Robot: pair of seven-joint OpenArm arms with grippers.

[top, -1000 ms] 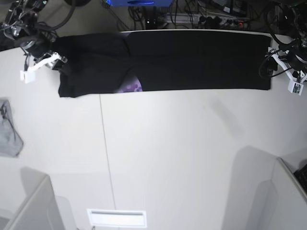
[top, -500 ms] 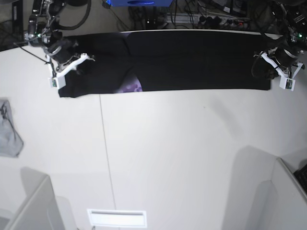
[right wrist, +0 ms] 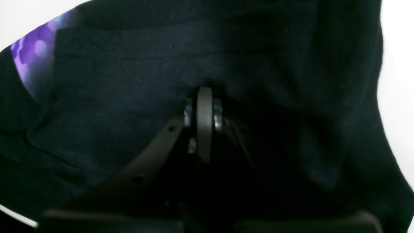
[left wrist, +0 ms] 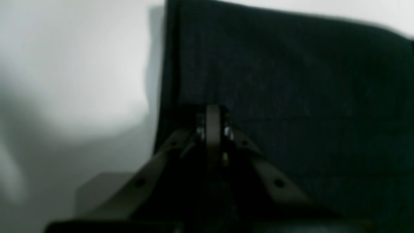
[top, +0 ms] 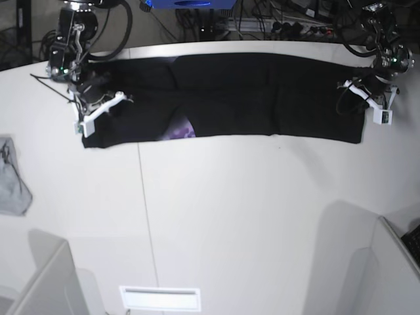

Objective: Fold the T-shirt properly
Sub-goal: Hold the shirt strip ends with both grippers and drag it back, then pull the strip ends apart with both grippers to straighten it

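Both end effectors are pinched onto the T-shirt, the left end effector at one end, the right end effector at the other, stretched along the tabletop. Uneven pulling could slip a thin pinch.

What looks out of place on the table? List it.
Little stands out. A small grey cloth lies crumpled at the table's edge, apart from the T-shirt. A purple print patch peeks from the shirt's near fold, so the layers sit slightly uneven there.
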